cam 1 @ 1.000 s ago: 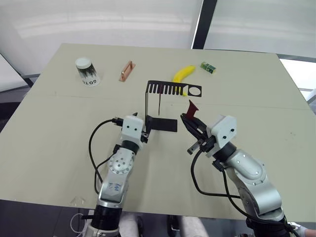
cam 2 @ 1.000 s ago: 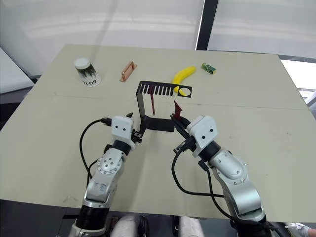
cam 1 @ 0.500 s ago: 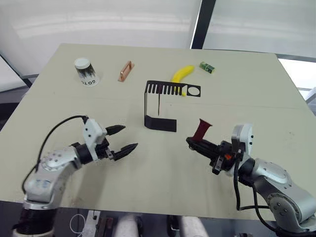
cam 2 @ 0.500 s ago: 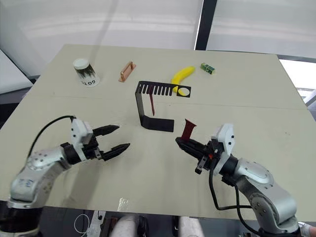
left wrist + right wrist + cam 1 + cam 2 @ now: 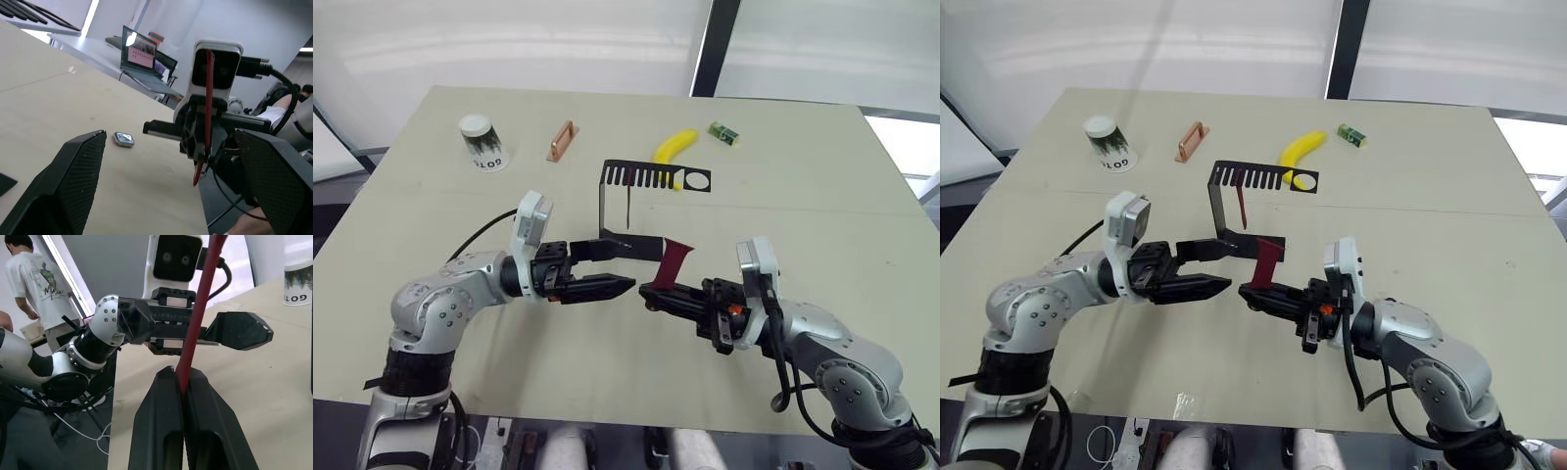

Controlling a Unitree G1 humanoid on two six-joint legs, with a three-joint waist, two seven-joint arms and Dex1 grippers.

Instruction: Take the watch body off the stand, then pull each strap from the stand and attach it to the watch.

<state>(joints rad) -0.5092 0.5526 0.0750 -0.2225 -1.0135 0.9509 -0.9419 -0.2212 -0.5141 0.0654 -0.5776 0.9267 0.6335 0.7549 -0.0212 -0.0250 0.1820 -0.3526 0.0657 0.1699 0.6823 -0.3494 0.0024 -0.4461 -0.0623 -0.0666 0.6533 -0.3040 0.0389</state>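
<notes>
Right wrist view: strap point(image 5: 195, 323), seemingly pinched

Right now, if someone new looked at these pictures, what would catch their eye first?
The two grippers facing each other mid-table: the right gripper is shut on a dark red strap that stands up from its fingers, and the left gripper is open, pointed at it. Just behind them stands the black stand with a second strap hanging from its comb. A yellow banana lies further back.
</notes>
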